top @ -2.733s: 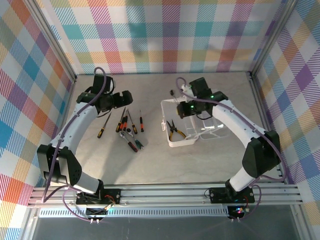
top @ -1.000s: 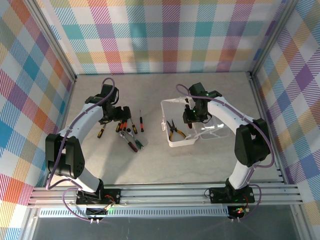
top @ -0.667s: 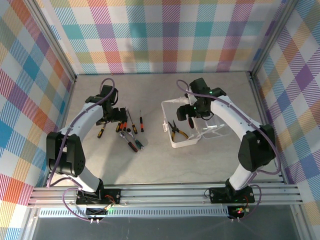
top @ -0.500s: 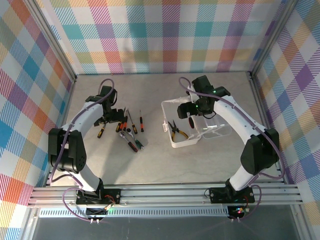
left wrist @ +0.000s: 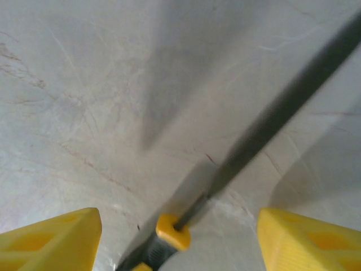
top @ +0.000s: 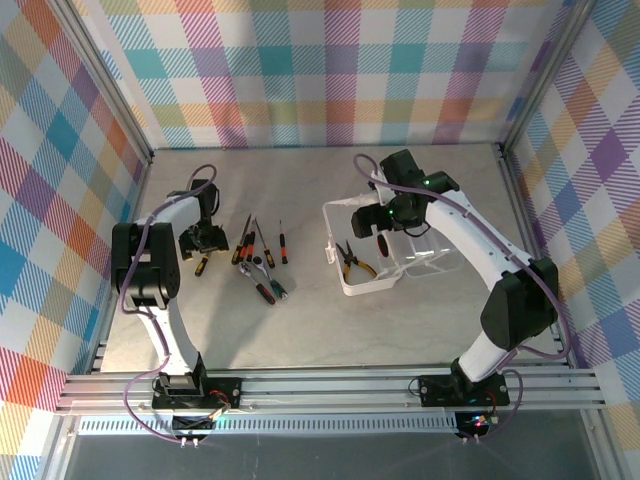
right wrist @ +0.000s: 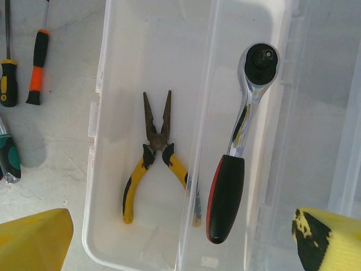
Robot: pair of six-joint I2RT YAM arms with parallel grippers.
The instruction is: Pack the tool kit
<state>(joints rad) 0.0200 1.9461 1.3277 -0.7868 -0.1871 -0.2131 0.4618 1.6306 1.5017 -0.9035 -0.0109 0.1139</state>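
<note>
So, the case (top: 328,245) lies open at the centre-right of the bench (top: 300,330). Inside it I see the pliers (right wrist: 155,164) flat on the bottom. The ratchet (right wrist: 238,138) is beside them, beyond a clear wall. My right pincer (top: 378,228) hangs released above the case and grasps nothing. To the left, apart from the case, the other tools (top: 262,250) lie in a row on the bench. My left pincer (top: 203,245) is low at the far-left one, a screwdriver (left wrist: 248,144). Its fingers (left wrist: 51,240) stand on both sides of the handle, not touching it. I judge the step in hand is picking up this screwdriver. Next I must close squarely on the handle, lift it, and carry it over to the case.
</note>
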